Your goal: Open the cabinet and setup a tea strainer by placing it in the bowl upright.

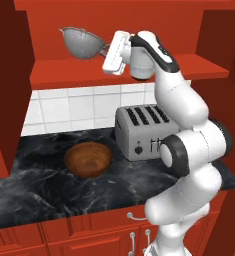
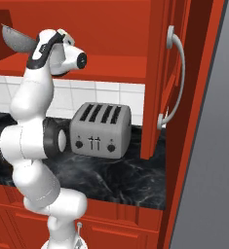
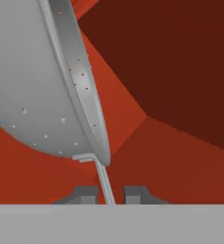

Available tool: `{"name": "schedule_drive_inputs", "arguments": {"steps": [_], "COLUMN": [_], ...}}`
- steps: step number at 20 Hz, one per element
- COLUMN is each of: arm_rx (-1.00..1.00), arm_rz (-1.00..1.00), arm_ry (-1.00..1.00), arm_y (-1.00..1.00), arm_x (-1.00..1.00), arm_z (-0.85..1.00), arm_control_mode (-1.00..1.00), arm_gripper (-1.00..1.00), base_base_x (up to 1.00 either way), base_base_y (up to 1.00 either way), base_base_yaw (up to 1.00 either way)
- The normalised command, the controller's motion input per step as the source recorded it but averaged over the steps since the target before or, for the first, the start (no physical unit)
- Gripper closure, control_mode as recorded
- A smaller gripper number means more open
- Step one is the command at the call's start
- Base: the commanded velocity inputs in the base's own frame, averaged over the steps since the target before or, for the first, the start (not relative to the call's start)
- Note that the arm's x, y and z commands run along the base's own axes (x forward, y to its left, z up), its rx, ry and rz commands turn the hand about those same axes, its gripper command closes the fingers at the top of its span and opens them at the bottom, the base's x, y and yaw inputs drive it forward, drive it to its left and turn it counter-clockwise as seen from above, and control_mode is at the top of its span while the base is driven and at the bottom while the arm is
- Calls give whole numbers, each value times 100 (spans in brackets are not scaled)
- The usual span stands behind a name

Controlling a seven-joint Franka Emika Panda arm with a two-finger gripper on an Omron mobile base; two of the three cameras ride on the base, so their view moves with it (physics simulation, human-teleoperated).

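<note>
The cabinet [image 1: 129, 72] stands open, and its right door [image 2: 161, 82] is swung out toward me. Inside it, just over the red shelf, the grey mesh tea strainer [image 1: 81, 44] hangs tilted, its thin handle pointing right. My gripper [image 1: 107, 51] is open around that handle. In the hand view the strainer basket [image 3: 37, 86] is at upper left, with the handle between my open gripper [image 3: 108, 195] fingers. From the right base view, the strainer [image 2: 14, 39] peeks out behind my arm. The brown wooden bowl [image 1: 88, 159] sits on the black counter, almost straight below the strainer.
A silver four-slot toaster [image 1: 141, 131] stands on the counter right of the bowl, under my arm. The open left door [image 1: 6, 90] juts out at the left. The right door's long silver handle [image 2: 178, 73] is near the arm's right. Low red cabinets [image 1: 94, 235] run below the counter.
</note>
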Motion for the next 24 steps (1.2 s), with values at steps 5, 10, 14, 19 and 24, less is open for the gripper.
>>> {"name": "schedule_drive_inputs", "arguments": {"steps": [5,10,14,19,24], "arm_rx": [-2,0,-6,-13,-14], "arm_rz": [-5,-10,-14,-17,-31], "arm_ry": [-1,-7,-8,-6,-2], "arm_y": [17,1,0,0,0], "arm_x": [-89,-100,-94,-77,-56], "arm_z": [24,0,0,-1,-13], "arm_control_mode": [-100,-100,-100,-100,-100], "arm_gripper": [100,100,100,100,100], "base_base_x": [0,0,0,0,0], "base_base_y": [0,0,0,0,0], "base_base_yaw": [0,0,0,0,0]}}
